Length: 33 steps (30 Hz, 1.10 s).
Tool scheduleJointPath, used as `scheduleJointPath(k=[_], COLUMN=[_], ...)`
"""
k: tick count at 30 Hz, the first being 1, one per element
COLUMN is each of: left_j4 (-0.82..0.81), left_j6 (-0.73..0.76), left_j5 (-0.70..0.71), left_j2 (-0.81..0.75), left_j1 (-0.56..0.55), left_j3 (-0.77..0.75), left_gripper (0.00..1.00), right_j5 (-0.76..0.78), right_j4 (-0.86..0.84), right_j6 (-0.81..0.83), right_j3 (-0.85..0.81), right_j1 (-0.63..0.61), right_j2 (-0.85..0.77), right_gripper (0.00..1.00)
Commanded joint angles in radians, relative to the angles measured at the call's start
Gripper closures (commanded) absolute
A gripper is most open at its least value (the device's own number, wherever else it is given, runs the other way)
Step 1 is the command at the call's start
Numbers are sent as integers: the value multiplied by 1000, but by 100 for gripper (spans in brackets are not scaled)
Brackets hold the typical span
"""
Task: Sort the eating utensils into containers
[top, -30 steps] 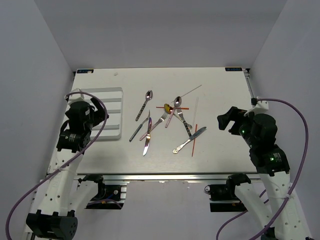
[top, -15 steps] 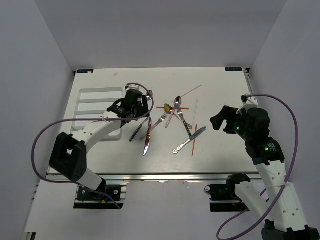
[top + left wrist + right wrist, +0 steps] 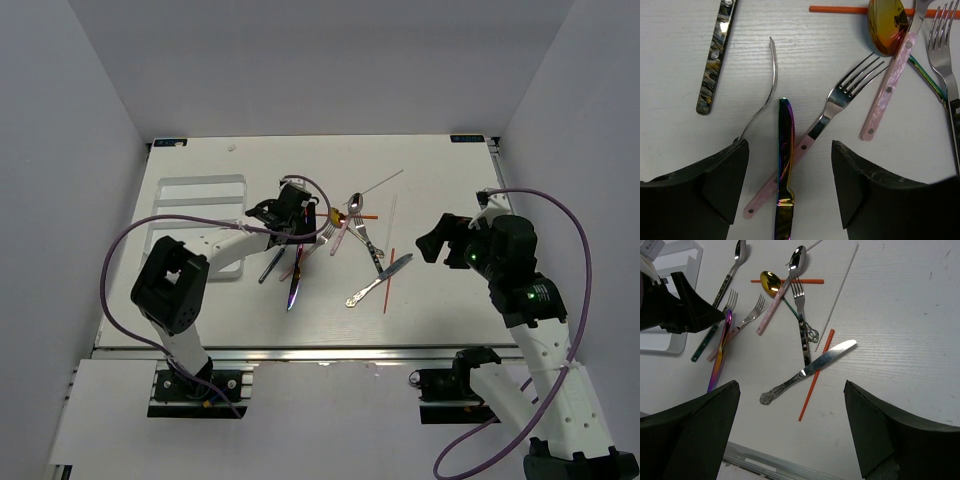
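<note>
Overhead: the white tray sits at the upper left of the surface. Its lower right portion is covered by the left arm, so the compartments cannot be counted. The eating utensils lie loose in a crossed cluster at frame centre, right of the tray and apart from it; single pieces are hard to sort out from this view. Left wrist view: the left gripper fills both lower corners with its dark fingers. The iridescent knife runs off the bottom edge, and the pink-handled fork crosses it low down, order of overlap unclear. A fork's thin curved silver head shows edge-on, its handle vanishing behind the finger at lower left. A marbled handle is cut off at the top edge, as is the gold-bowled spoon; a silver fork is clipped at the right edge. Right wrist view: only a corner of the tray shows at upper left. Pose: the left arm's elbow is folded at lower left overhead, forearm reaching rightward across the tray, gripper pointing down over the cluster's left side. Its jaws are spread, knife and pink handle showing between them, pinching nothing; contact with the surface cannot be judged. The right arm stands at right, wrist turned toward centre. The right gripper hangs right of the cluster, jaws spread wide with nothing between; a silver knife crossing a red stick lies in its view.
</note>
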<state>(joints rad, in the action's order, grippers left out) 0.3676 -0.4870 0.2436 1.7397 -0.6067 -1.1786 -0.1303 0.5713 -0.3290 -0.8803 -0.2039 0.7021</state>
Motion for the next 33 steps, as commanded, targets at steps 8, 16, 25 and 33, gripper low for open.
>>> scheduleJointPath(k=[8,16,25,33], left_j4=[-25,-55,-62,-87], left_j6=[5,-21,-39,-56], left_j5=[22,23,57,54], left_j2=[26,89,101,98], left_j1=[-24,-24,-24,-22], left_j3=[28,13,23,37], left_gripper=[32,36,45,47], right_j5=[-38,-54,-55,-72], right_j4=[-44,-37,-24,-36], right_j6=[19,31,53,47], right_j3=[21,21,6,24], right_j1=[3,3,1,3], right_j2=[0,2,4,7], right_gripper=[11,11,11,11])
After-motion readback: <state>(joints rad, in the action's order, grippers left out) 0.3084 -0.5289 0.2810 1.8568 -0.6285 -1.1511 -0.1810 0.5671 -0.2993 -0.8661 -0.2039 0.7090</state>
